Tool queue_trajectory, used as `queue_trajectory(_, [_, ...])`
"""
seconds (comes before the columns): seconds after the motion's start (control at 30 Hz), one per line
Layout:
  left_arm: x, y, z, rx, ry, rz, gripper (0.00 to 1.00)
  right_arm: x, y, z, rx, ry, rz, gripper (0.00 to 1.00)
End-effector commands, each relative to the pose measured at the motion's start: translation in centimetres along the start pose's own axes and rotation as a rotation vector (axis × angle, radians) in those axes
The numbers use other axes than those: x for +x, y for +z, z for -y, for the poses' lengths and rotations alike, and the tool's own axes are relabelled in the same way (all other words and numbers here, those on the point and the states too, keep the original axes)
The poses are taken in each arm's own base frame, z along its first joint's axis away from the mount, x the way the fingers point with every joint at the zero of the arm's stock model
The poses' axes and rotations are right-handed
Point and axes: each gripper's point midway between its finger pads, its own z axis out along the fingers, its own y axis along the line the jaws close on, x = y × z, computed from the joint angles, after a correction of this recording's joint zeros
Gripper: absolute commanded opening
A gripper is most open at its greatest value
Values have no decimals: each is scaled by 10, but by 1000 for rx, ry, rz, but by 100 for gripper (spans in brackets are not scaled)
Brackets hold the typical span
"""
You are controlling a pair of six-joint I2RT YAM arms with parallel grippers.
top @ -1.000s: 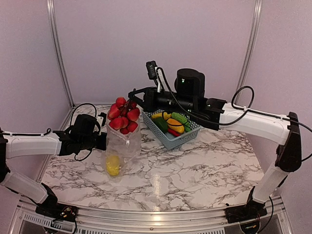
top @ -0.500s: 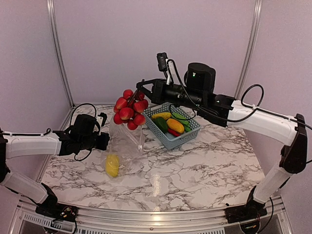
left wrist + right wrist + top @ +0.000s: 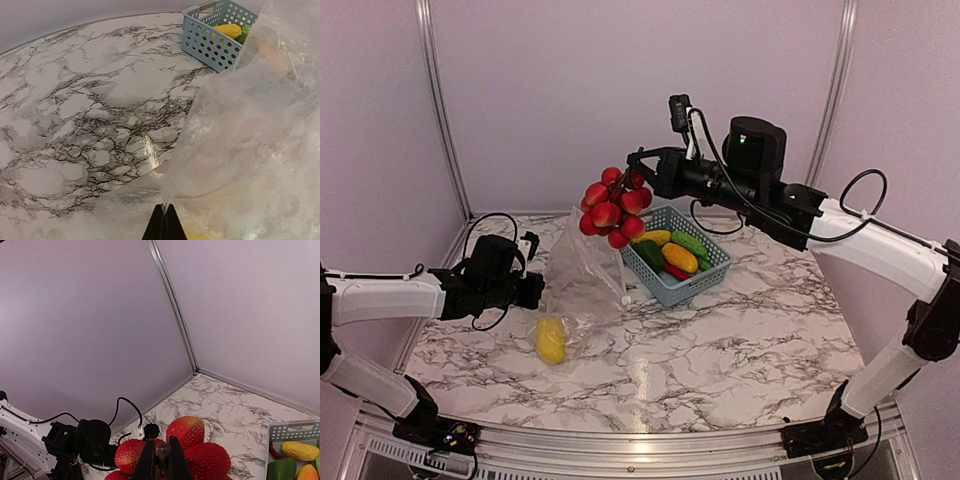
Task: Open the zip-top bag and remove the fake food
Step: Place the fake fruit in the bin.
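Upper centre of the overhead view, my right gripper (image 3: 161, 462) is pinched together on the brown stem of the red fruit cluster (image 3: 613, 207). The cluster hangs in the air over the top of the zip-top bag (image 3: 582, 280) and the basket's (image 3: 665, 290) left corner. Can't tell if the lowest berry touches plastic. Right wrist cam shows only stem, fingertips and berry tops; the overhead shows where it hangs. Left wrist cam shows my left gripper (image 3: 163, 227) clamped on a fold of bag film at frame bottom, a grip the overhead doesn't resolve. Bag slumps left of centre on the table (image 3: 740, 340), with a yellow piece (image 3: 550, 340) inside at its bottom. Basket is just right of the bag, holding yellow, green and orange toy produce (image 3: 678, 256). Open marble fills the lower right.
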Motion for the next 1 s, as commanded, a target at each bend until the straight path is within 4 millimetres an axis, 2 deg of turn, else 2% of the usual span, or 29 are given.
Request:
queue_trajectory(0.0, [2, -5, -3, -11, -3, 3, 0, -43, -18, -3, 46, -51, 90, 0])
queue_trajectory(0.1, [0, -7, -2, -7, -3, 9, 0, -42, -19, 15, 127, -64, 65, 0])
queue_trajectory(0.23, [-2, -9, 0, 4, 1, 17, 0, -33, -24, 52, 241, -66, 17, 0])
queue_trajectory(0.4, [-12, -13, 3, 20, 3, 55, 0, -11, -32, 121, 441, -64, -60, 0])
queue_trajectory(0.5, [-12, -13, 3, 22, 7, 56, 0, 5, -34, 151, 491, -48, -92, 0])
queue_trajectory(0.7, [-16, -17, 5, 32, 10, 68, 0, 37, -20, 194, 549, -39, -161, 0])
queue_trajectory(0.97, [-23, -28, 8, 58, 23, 116, 0, 90, -5, 235, 619, -7, -295, 0])
